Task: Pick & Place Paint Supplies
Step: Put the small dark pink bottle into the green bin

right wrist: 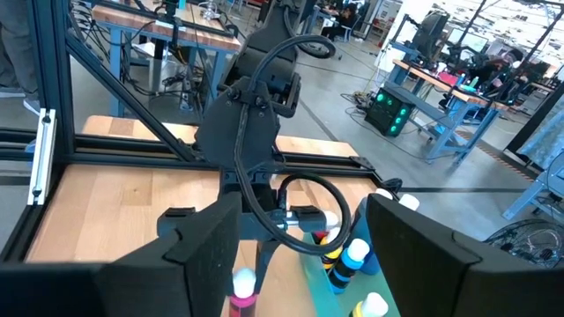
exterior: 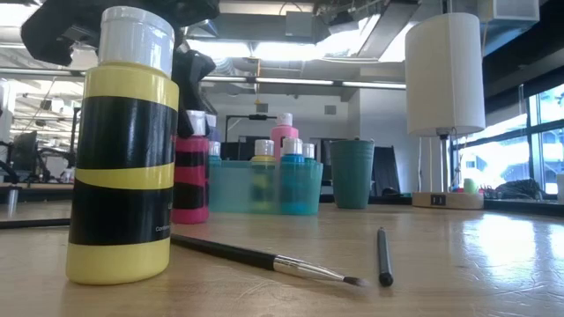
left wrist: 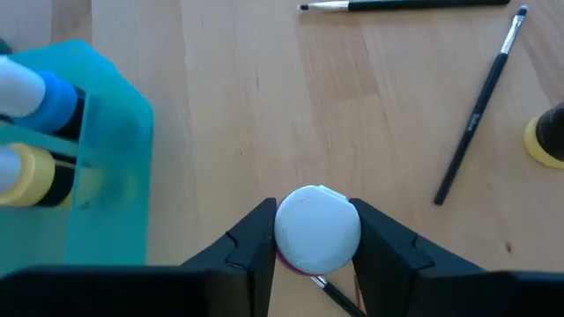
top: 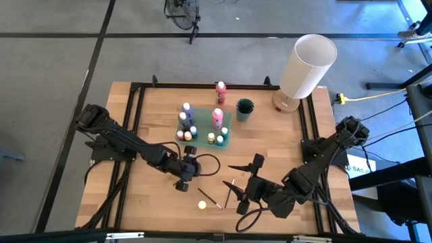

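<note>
A pink-and-black bottle [exterior: 189, 180] with a white cap stands upright on the wooden table, near the teal tray [top: 226, 128], which holds several small bottles. My left gripper [left wrist: 317, 242] is shut on this bottle's cap. My right gripper [right wrist: 304, 255] hovers open and empty above the table's near right part, pointing at the left arm. A yellow-and-black bottle [top: 202, 204] stands near the front edge. Two dark-handled brushes [top: 210, 198] [top: 229, 191] lie flat beside it. My left gripper pinches the pink bottle's white cap [left wrist: 317, 227] between its two fingers, one on each side. The fingers slant down at it from the table's left. The bottle stands upright with its base on the table.
A tall pink bottle [top: 221, 91] stands alone beyond the tray. A green cup [top: 244, 109] sits to the tray's right, and a big white cylinder [top: 307, 66] stands at the far right corner. Black rails [top: 135, 108] frame the table's edges.
</note>
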